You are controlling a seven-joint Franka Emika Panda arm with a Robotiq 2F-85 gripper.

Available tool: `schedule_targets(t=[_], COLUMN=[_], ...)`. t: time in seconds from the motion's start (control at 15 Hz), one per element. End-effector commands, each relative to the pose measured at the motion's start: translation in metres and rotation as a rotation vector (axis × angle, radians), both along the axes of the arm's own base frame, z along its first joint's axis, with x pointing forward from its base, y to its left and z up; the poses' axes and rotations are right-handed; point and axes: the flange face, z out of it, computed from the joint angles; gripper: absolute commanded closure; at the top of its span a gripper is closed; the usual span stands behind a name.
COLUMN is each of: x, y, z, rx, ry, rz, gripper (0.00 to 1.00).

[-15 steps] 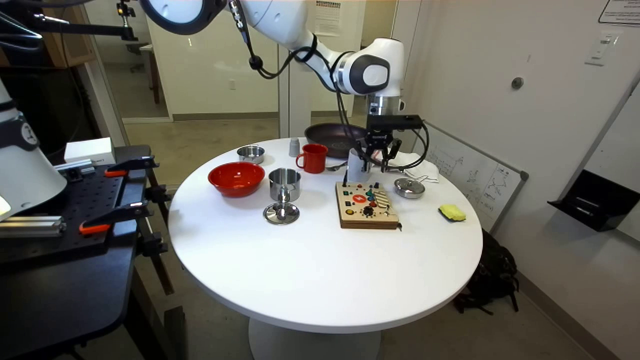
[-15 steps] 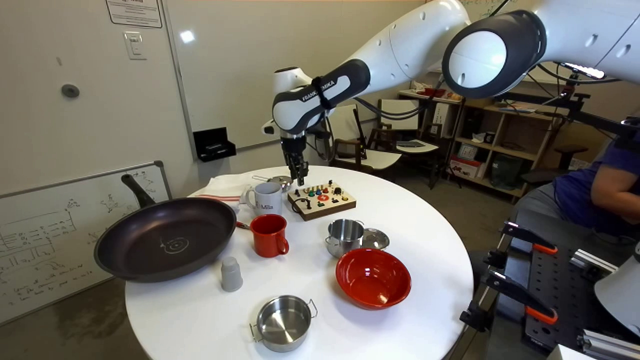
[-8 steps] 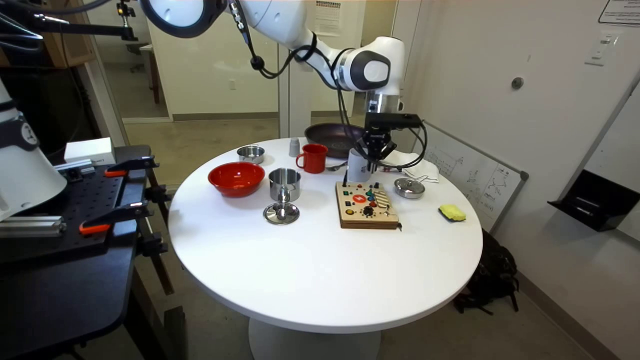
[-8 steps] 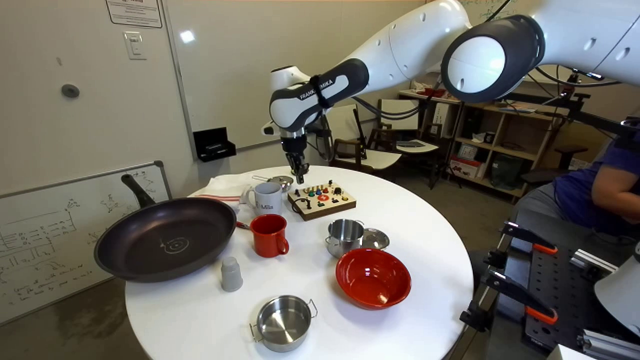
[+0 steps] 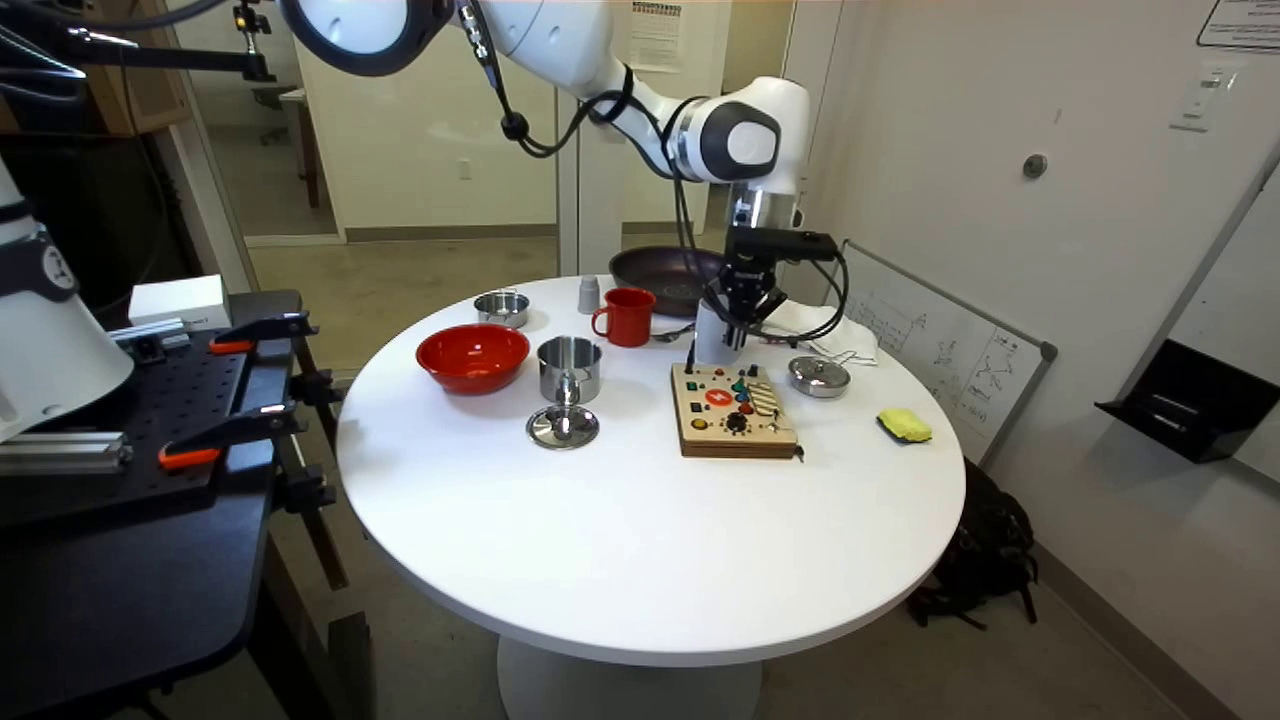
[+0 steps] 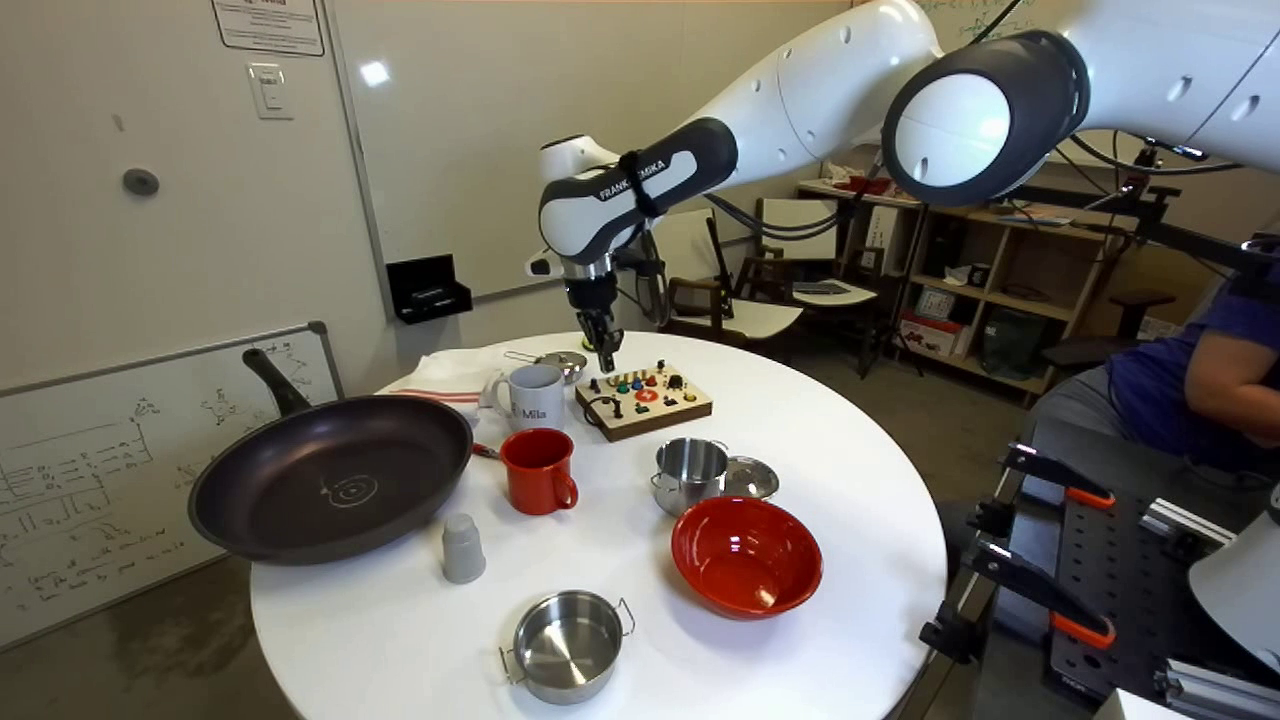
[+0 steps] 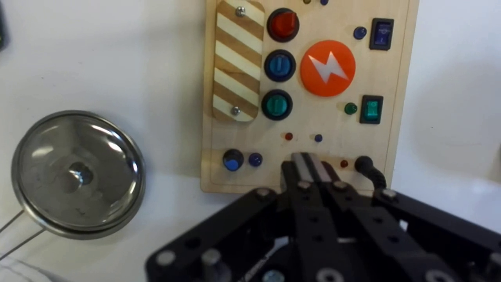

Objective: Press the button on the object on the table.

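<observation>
On the round white table (image 5: 620, 560) lies a wooden control board (image 7: 250, 137) carrying several knobs, switches and small lights. In the wrist view it bears an orange disc (image 7: 328, 88) with a white lightning bolt, red (image 7: 283, 24), blue (image 7: 279, 65) and green (image 7: 276, 105) round controls, and rocker switches (image 7: 371, 109). Which of these is the task's button I cannot tell. My gripper (image 7: 308, 156) is shut, its fingertips together with nothing between them. Both exterior views show the gripper (image 5: 736, 342) (image 6: 606, 365) pointing down above the board's edge near the grey mug, apart from the board.
Close behind the gripper stands the grey mug (image 6: 535, 397). A lidded steel pan (image 7: 78, 172) sits beside the board. Also on the table are a red mug (image 6: 538, 470), a large frying pan (image 6: 330, 480), a red bowl (image 6: 745, 560), a steel pot (image 6: 690, 475) and a yellow sponge (image 5: 904, 425).
The gripper's fingers were apart a second ago and have come together. The gripper has shifted slightly toward the board. Objects on the table stay where they were.
</observation>
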Motion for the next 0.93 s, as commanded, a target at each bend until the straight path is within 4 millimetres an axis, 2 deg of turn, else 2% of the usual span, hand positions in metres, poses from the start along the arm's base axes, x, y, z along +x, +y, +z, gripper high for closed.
schedule_targets(t=[0.0,0.53,0.87], x=[0.000,-0.004,-0.003], y=[0.002,0.003,0.005], z=[-0.004,-0.021,-0.022], rx=[-0.003,0.003,0.006], ry=[0.019,0.031,0.024], rz=[-0.002,0.013,0.018], gripper=[0.95,0.95,0.95])
